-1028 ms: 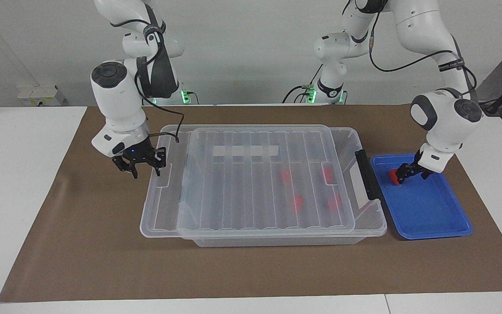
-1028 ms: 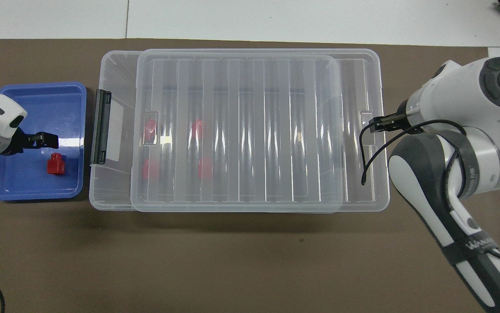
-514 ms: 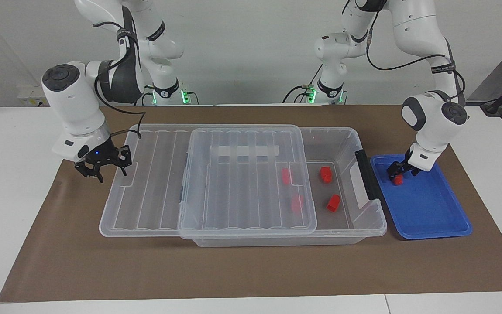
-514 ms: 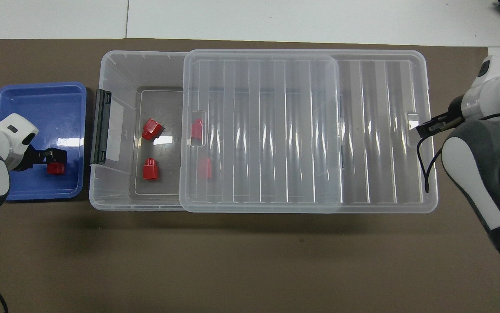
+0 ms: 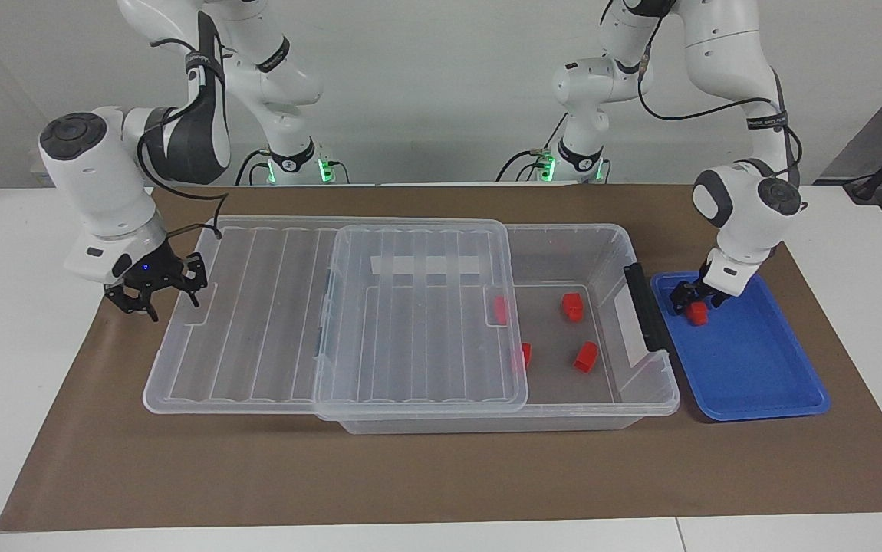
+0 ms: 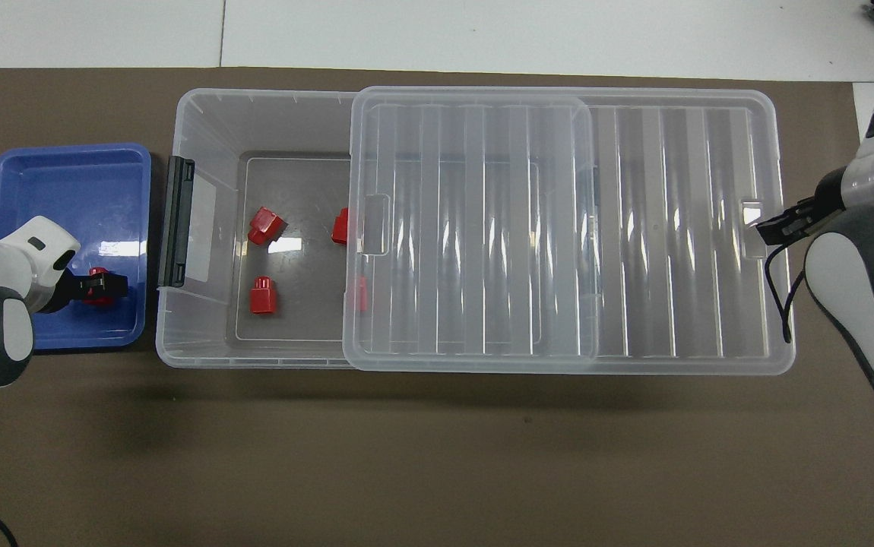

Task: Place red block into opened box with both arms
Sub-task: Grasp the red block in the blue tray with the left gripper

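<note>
We see the box [image 5: 644, 383] with its clear lid [image 5: 257, 322] slid toward the right arm's end, hooked at its tab by the right gripper [image 5: 156, 295]; whether those fingers clamp it we cannot tell. Four red blocks [image 6: 264, 295] lie in the box, two of them partly under the lid. In the blue tray [image 5: 763, 376], the left gripper [image 5: 688, 300] sits down around the red block [image 5: 697, 313]; it does not pinch the block yet.

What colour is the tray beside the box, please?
The tray is blue; the overhead view shows it best.
</note>
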